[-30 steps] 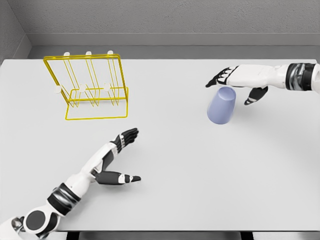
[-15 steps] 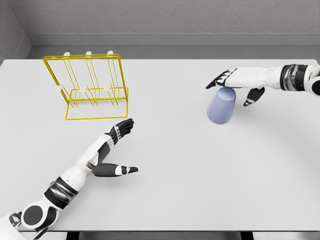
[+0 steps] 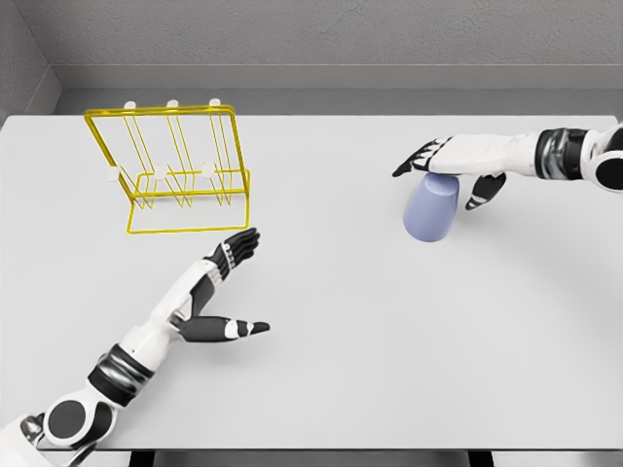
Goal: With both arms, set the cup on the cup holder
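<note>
Presently, grasp approach: right hand (image 3: 450,161) spread over the inverted cup (image 3: 431,206), nothing gripped; left hand (image 3: 222,282) open near rack (image 3: 175,170). Next, fingers to be closed.

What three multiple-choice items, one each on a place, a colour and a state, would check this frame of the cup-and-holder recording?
1. Where does the cup holder stand on the table?
A. far left
B. near right
C. centre front

2. What colour is the cup?
A. red
B. pale blue-violet
C. green

3. What is the state of the left hand?
A. closed around the cup
B. open and holding nothing
C. gripping the holder

Answers:
1. A: the yellow wire frame sits in the far left part of the tabletop.
2. B: the cup beneath the right hand is pale blue-violet.
3. B: the left hand's fingers are spread, with the hand lying apart from both cup and holder.
</note>
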You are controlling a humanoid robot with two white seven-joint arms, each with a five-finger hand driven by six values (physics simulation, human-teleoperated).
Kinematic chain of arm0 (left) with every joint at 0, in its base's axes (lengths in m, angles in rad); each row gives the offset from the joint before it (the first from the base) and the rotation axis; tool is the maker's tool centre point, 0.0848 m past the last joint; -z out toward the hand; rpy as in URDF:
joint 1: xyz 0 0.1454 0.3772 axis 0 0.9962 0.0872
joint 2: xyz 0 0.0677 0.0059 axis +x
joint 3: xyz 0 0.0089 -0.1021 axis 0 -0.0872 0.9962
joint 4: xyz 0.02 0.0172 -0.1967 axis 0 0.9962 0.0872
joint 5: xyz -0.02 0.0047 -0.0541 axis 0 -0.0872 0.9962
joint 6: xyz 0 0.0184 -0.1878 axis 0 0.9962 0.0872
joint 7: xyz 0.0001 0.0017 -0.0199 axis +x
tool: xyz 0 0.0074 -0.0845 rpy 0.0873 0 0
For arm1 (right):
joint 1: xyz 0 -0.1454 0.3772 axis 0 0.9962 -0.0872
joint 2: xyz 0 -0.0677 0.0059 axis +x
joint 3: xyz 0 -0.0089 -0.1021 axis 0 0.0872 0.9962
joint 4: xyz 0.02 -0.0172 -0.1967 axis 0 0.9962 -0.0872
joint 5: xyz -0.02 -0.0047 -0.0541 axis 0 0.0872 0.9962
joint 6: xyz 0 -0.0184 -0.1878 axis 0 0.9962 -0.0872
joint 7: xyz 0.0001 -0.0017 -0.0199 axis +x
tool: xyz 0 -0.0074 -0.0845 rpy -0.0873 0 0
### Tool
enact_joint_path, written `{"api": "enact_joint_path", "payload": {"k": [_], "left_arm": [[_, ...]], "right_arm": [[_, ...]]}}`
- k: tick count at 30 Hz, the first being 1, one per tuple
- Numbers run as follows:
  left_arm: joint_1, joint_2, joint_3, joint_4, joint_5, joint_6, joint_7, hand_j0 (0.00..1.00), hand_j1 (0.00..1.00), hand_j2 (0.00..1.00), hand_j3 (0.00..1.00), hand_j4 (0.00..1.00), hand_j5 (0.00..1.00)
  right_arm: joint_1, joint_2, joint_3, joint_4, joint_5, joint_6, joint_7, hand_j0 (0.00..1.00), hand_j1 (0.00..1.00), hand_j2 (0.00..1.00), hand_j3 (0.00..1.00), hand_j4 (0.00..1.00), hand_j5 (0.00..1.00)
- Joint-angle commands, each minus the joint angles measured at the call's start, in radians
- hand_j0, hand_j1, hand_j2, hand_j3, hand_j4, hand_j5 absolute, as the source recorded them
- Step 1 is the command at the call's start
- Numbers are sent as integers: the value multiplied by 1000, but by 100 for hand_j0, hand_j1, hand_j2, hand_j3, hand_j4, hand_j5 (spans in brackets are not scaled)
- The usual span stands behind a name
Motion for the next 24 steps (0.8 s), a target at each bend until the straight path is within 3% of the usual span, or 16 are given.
{"api": "enact_joint_path", "payload": {"k": [1,19,24], "left_arm": [[0,-3,10,-1,1,1,0,100,100,100,100,100,100],[6,-5,8,-1,1,2,0,100,100,100,100,100,100],[6,-5,8,-1,1,2,0,100,100,100,100,100,100]], "right_arm": [[0,2,0,0,-4,2,0,100,100,100,100,100,100],[8,14,6,15,13,2,3,100,100,100,100,100,100],[9,16,6,26,13,2,23,80,80,80,80,80,80]]}}
